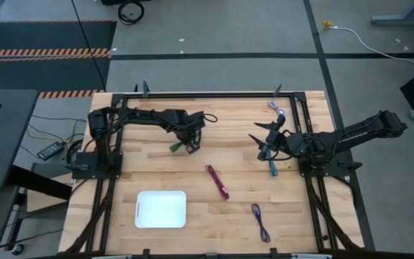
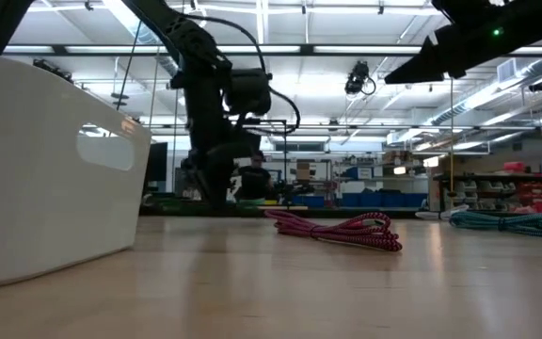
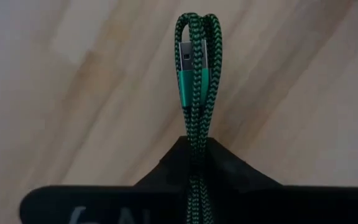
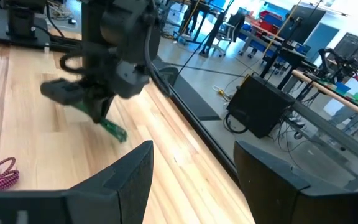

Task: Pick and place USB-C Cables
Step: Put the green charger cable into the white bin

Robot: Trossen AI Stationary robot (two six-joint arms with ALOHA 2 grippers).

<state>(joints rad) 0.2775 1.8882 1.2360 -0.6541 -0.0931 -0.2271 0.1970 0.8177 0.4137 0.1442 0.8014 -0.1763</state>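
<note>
Left gripper [image 3: 194, 163] pinched shut on the green cable [image 3: 196, 68], whose long axis runs straight out past the fingertips; white tray [image 1: 161, 209] lies nearer this arm; right gripper [image 1: 262, 144] hangs open

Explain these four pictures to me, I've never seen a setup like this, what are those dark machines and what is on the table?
They are two robot arms at a wooden table. One picture looks straight down, one looks level across the tabletop, and two come from cameras on the arms' wrists. The left tool is shut on the green cable, a small folded bundle. The right tool hangs open, holding nothing, above the teal cable. On the wood also lie a dark red cable, a purple cable, a silver-grey cable and a white tray.
</note>
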